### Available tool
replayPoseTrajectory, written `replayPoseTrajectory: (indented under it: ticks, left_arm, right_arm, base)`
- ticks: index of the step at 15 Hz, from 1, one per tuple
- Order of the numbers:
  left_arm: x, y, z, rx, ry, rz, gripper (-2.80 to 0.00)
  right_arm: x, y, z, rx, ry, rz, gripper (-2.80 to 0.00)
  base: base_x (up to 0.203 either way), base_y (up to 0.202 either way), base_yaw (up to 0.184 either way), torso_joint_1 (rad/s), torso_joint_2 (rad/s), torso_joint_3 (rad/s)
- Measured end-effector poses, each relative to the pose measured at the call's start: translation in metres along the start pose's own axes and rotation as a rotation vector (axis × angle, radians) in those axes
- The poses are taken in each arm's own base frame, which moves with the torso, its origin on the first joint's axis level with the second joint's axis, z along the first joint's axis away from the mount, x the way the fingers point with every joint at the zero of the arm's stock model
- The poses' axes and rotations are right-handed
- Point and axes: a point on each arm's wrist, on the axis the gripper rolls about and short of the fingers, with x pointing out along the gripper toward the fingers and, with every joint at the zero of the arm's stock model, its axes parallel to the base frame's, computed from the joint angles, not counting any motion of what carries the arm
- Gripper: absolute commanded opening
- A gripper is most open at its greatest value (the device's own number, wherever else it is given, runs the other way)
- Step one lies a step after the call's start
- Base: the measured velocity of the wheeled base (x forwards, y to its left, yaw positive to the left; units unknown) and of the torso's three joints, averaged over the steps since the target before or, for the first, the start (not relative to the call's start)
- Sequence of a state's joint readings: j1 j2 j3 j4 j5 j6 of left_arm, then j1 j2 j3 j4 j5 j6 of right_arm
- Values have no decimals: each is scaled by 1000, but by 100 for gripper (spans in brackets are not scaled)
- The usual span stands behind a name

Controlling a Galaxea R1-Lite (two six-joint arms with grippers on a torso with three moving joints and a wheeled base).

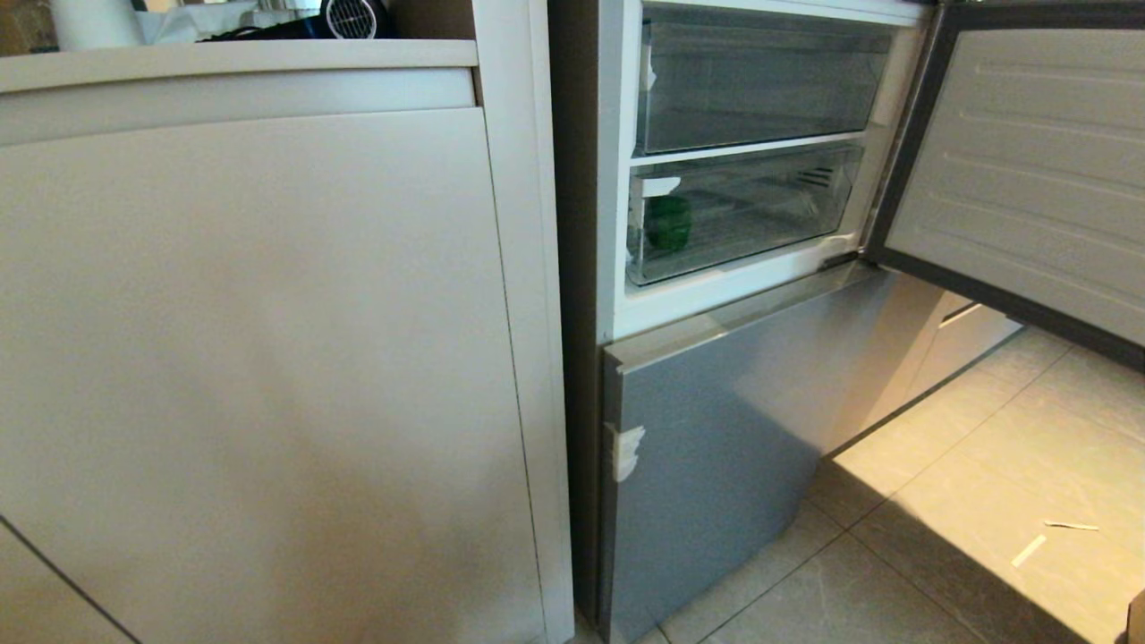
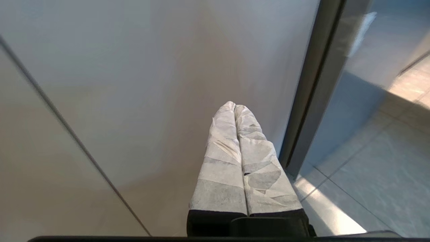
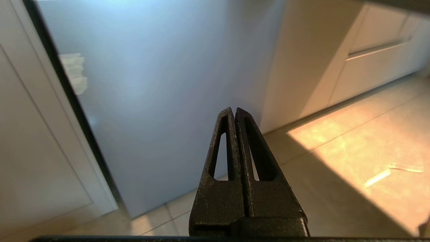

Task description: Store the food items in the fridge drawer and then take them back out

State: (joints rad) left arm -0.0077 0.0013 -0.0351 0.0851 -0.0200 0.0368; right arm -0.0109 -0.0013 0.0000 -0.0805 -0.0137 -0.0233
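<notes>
well, the pepper [image 1: 669, 223] already sits in the lower clear drawer [image 1: 742, 215], up and away from both my claws; i can't see the potato anywhere. so storing looks partly done at least, and taking things back out is left, i judge. my left claw [image 2: 234, 108] is pressed shut, empty, near the cabinet door [image 2: 151, 84]. my right claw [image 3: 234, 111] is shut and empty too, low before the grey fridge panel [image 3: 161, 84]. the open fridge door [image 1: 1029, 161] crowds the right; floor [image 3: 352, 151] beyond is open.

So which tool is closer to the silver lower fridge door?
Right. The right tool, shut, points straight at the silver lower fridge door; the left tool, shut, faces the beige cabinet door beside it.
</notes>
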Motion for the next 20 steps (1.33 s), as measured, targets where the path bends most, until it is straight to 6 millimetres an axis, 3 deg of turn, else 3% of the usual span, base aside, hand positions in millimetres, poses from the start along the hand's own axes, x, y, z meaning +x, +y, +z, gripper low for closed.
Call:
replayPoseTrajectory:
  ticks: [1,4,7,9,12,17,20]
  left_arm:
    - [0,0,0,0,0,0,-280]
    - [0,0,0,0,0,0,-280]
    - [0,0,0,0,0,0,-280]
    - [0,0,0,0,0,0,-280]
    - [0,0,0,0,0,0,-280]
    - [0,0,0,0,0,0,-280]
    - [0,0,0,0,0,0,-280]
  right_arm:
    - [0,0,1,-22,1,0,-280]
    - [-3,0,34,-19,-56,13,-280]
    - [16,0,78,32,-8,92,-280]
    - [46,3,102,80,47,204,-280]
    - [108,7,119,129,111,379,-280]
    - [211,12,117,93,91,481,-280]
    - [269,26,119,68,61,540,-280]
  base:
    - [0,0,0,0,0,0]
    - [0,0,0,0,0,0]
    - [0,0,0,0,0,0]
    - [0,0,0,0,0,0]
    - [0,0,0,0,0,0]
    - [0,0,0,0,0,0]
    - [0,0,0,0,0,0]
